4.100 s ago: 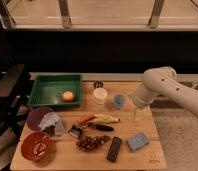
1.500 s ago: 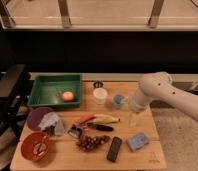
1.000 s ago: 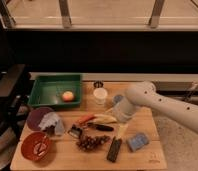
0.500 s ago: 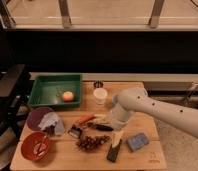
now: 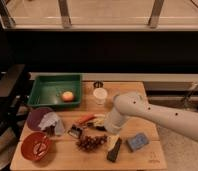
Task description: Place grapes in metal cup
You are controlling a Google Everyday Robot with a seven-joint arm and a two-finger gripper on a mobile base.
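Dark window glass and a pale ledge run behind your wooden bench (image 5: 67, 159), and the arm (image 5: 157, 116) reaches in over its right edge. Your tool (image 5: 111, 137) sits low over the middle of the bench, toward the front edge, at the end of the thick white wrist. It is wide open and has hold of nothing, though the wrist covers most of it.

Just to the tool's left, toward the front edge, lie the grapes (image 5: 90, 143), a dark reddish lump flat on the wood. On the tool's other side, a black slab (image 5: 114, 150) lies tilted near the front edge, and a blue sponge (image 5: 137, 141) lies beyond it toward the right edge. Behind the grapes you have an orange carrot (image 5: 85, 119) and a small dark object (image 5: 74, 131) beside it.

The metal cup (image 5: 98, 85) stands upright at the back edge, well apart from the grapes, with the white cup (image 5: 100, 95) just in front of it. In the back left corner, a green tray (image 5: 46, 92) holds an orange fruit (image 5: 67, 96). Along the left edge sit a purple plate (image 5: 36, 116) with a crumpled grey wad (image 5: 53, 123) and, in the front left corner, a red bowl (image 5: 36, 146).
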